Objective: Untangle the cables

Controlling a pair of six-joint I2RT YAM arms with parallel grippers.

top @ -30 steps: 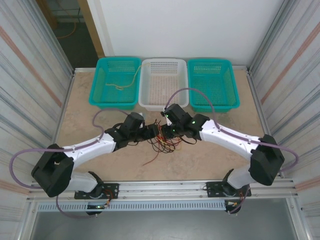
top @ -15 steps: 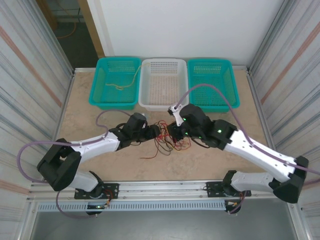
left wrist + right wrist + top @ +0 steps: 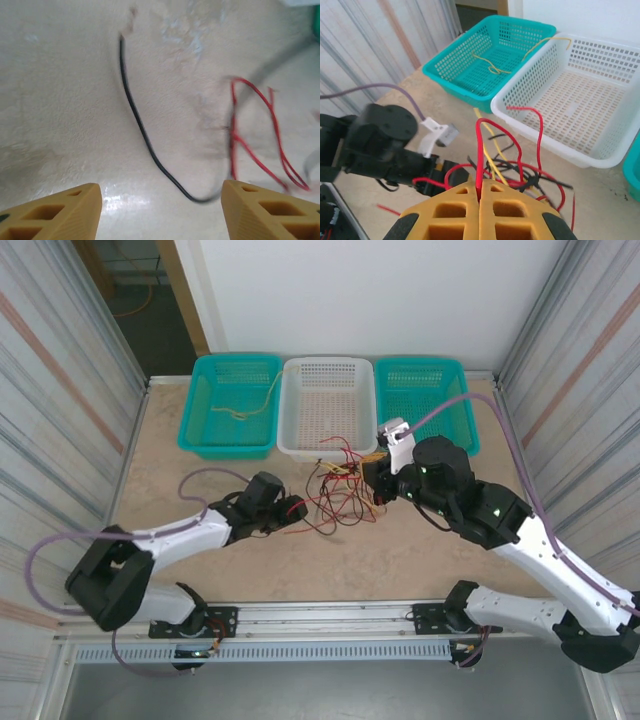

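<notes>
A yellow cable (image 3: 243, 410) lies in the left teal basket (image 3: 226, 449). Low over the table (image 3: 160, 450), the left gripper (image 3: 160, 200) stands wide, holding nothing; a black cable (image 3: 145, 135) lies on the table beyond its fingertips. The cables (image 3: 342, 492) sit tangled mid-table, just before the white basket (image 3: 328, 361). At the tangle's right, the right gripper (image 3: 480, 192) is pinched on a red cable (image 3: 479, 155).

**Cables knotted, one strand lifted**

The cables (image 3: 345, 490), thin curly red, yellow and black strands, lie tangled in the middle of the desk (image 3: 200, 460). One red strand (image 3: 480, 145) stands upright, pinched in the closed jaws of the right gripper (image 3: 480, 187). A black strand (image 3: 145, 135) curves flat beside red loops (image 3: 252, 145).
</notes>
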